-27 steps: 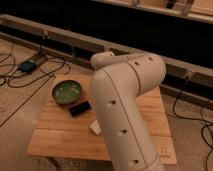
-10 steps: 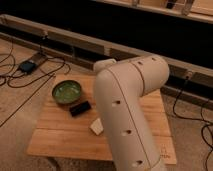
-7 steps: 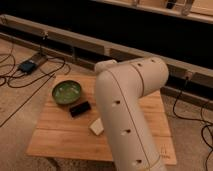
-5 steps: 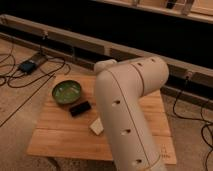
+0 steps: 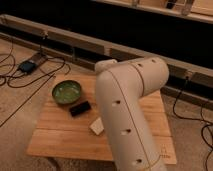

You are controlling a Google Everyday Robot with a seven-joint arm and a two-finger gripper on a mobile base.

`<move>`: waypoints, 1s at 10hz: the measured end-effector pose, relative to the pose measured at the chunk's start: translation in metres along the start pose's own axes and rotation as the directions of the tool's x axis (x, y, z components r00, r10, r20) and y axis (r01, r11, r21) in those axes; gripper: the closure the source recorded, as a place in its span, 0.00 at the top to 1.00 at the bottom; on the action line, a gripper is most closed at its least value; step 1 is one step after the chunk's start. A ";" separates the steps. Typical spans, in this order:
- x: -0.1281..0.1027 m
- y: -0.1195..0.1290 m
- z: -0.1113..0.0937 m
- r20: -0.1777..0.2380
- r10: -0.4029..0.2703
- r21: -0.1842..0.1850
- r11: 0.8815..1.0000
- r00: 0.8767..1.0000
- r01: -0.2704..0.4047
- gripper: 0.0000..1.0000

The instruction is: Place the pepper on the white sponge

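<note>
a cream robot arm (image 5: 125, 105) fills the centre of the frame above a wooden table (image 5: 55, 137). the white sponge (image 5: 97, 127) lies mid-frame, its right edge behind the arm, just below a flat black block (image 5: 80, 108) and a green bowl (image 5: 66, 92). the gripper and the pepper are hidden from view; whether the gripper grasps anything cannot be told.

Bulky white arm (image 5: 125, 115) bent at the elbow, filling foreground, hand out of view
</note>
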 end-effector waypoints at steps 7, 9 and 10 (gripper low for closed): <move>0.010 0.017 -0.041 0.063 -0.031 0.033 0.999 0.997 0.029 0.00; 0.011 0.018 -0.050 0.089 -0.035 0.035 0.999 0.995 0.032 0.00; 0.011 0.017 -0.049 0.094 -0.036 0.036 0.999 0.995 0.032 0.00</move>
